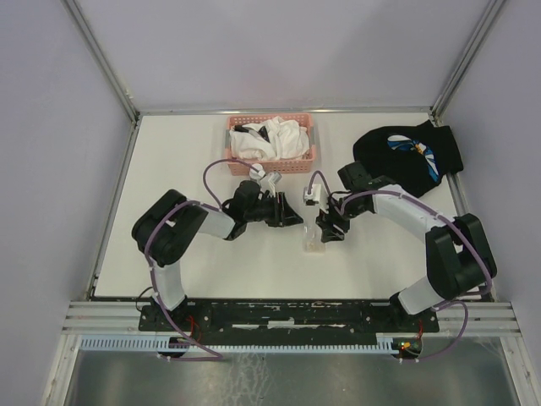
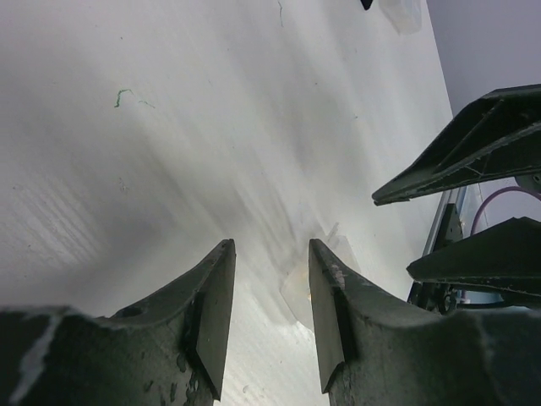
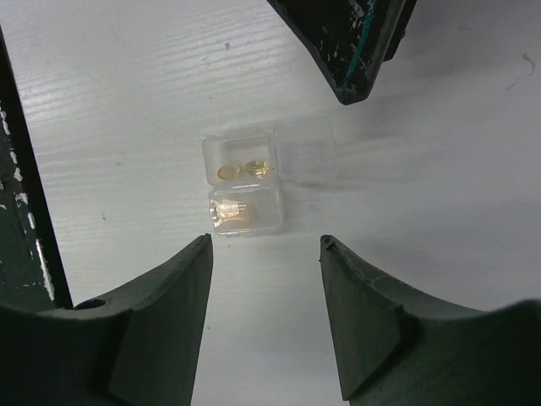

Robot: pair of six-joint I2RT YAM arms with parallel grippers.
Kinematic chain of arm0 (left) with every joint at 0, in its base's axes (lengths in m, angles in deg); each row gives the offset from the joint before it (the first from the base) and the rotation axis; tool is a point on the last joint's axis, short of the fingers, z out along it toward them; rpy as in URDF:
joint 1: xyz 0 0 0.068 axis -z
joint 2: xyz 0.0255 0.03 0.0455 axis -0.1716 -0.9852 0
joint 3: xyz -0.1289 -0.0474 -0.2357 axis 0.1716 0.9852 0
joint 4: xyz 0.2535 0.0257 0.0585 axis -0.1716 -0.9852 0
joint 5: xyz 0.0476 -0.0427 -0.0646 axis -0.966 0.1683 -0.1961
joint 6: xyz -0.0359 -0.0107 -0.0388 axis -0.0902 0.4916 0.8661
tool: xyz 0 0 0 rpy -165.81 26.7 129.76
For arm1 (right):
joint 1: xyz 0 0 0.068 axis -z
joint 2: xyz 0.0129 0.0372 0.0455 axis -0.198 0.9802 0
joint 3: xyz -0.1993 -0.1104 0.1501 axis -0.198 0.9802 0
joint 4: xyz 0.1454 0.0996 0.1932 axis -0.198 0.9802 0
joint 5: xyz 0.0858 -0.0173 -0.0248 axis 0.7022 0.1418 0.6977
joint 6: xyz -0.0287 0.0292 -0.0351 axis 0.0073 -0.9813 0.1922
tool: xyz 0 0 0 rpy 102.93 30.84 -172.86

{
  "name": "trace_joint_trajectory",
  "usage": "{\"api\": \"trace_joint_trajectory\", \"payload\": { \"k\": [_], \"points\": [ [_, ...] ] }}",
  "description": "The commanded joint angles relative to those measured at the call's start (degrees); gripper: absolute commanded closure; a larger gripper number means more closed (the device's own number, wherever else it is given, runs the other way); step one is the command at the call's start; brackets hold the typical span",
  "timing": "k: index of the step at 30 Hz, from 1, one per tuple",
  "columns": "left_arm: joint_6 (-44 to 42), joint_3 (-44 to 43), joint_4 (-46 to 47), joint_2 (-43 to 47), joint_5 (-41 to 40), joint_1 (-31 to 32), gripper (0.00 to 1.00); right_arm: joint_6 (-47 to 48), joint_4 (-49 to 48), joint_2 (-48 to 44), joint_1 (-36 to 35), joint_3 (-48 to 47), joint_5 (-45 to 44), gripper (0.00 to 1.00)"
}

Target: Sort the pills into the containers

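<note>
The container [image 3: 245,182], a small clear plastic box with compartments, lies on the white table just beyond my right gripper [image 3: 265,238]. Two yellow pills [image 3: 241,169] sit in its open compartment, with the lid [image 3: 304,148] flipped to the right. The compartment nearest me is shut and shows an amber glint. My right gripper is open and holds nothing. In the top view the box [image 1: 314,244] lies below the right gripper [image 1: 330,230]. My left gripper [image 1: 287,213] [image 2: 270,244] is open, low over the table. A small translucent piece [image 2: 296,292] lies beside its right finger.
A pink mesh basket [image 1: 272,161] with white cloths stands at the back centre. A black glove-like cloth [image 1: 410,156] lies at the back right. A dark finger of the other arm [image 3: 355,42] hangs just beyond the box. Metal rails border the table.
</note>
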Motion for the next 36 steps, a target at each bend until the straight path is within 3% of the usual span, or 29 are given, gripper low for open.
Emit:
{"api": "trace_joint_trajectory", "payload": {
  "k": [1,7,21,31,36],
  "points": [
    [1.9,1.2,4.6,3.3,-1.0,0.1,0.52,-2.9,1.6,3.4,0.1,-2.8,1.2,0.36],
    [2.7,3.0,9.4,3.8,1.8,0.2,0.47,-11.7,4.1,6.6,1.0,-5.5,5.5,0.32],
    [5.3,3.9,16.7,2.7,2.8,0.2,0.48,-25.3,2.3,10.4,1.2,-4.5,-0.9,0.36],
    [5.6,4.0,15.6,1.8,2.1,0.1,0.49,-26.9,4.3,13.3,1.2,-6.6,-3.4,0.39],
    [5.4,4.5,14.3,2.0,0.9,0.1,0.53,-26.3,5.5,15.1,0.7,-7.8,-2.2,0.48]
  ]
}}
